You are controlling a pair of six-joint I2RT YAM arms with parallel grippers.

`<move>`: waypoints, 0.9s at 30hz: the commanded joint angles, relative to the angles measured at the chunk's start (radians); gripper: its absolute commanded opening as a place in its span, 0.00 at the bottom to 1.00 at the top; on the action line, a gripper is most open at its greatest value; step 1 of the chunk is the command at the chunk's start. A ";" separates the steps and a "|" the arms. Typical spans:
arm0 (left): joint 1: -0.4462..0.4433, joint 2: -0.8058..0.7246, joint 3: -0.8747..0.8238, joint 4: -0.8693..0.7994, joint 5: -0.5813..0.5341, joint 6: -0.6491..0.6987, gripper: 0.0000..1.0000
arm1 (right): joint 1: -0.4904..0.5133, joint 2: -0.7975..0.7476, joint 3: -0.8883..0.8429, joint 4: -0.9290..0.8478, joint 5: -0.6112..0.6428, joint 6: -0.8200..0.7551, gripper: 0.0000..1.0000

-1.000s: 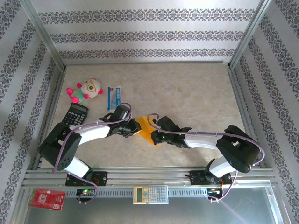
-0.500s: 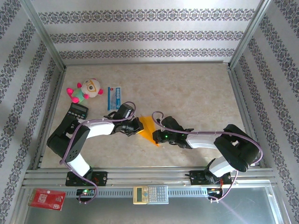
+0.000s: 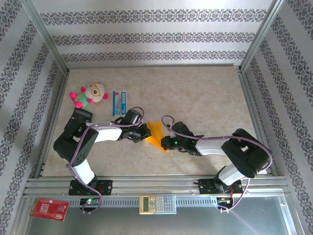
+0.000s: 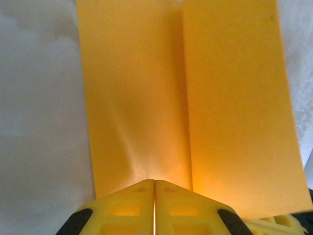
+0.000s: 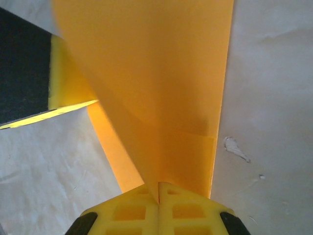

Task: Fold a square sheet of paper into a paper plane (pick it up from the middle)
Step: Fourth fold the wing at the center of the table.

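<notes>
From above, the orange paper (image 3: 155, 132) lies mid-surface (image 3: 205, 98) between the arms. The left gripper (image 3: 145, 133) is at its left edge and the right gripper (image 3: 164, 142) at its near right corner. A plush toy (image 3: 91, 94), a packet (image 3: 120, 102) and a black calculator (image 3: 80, 116) sit well to the left.

The left wrist view adds a crease down the paper's middle, with the left jaws pressed together, pinching its near edge.

The right wrist view shows the paper curving up off the surface, with the right jaws pinching its edge too.

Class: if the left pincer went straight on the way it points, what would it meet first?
The paper it grips: the sheet stretches straight ahead of the left pincer. The right pincer sits off to one side, probably clear, though depth is unclear.
</notes>
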 commanded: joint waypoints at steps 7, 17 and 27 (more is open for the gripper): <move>-0.012 0.026 -0.037 0.015 -0.022 0.036 0.10 | -0.048 0.029 -0.036 0.096 -0.097 0.059 0.02; -0.013 0.037 -0.025 -0.029 -0.047 0.077 0.09 | -0.089 0.021 -0.040 0.108 -0.177 0.075 0.02; -0.012 0.050 -0.015 -0.052 -0.054 0.099 0.09 | -0.125 0.056 -0.024 0.106 -0.231 0.069 0.00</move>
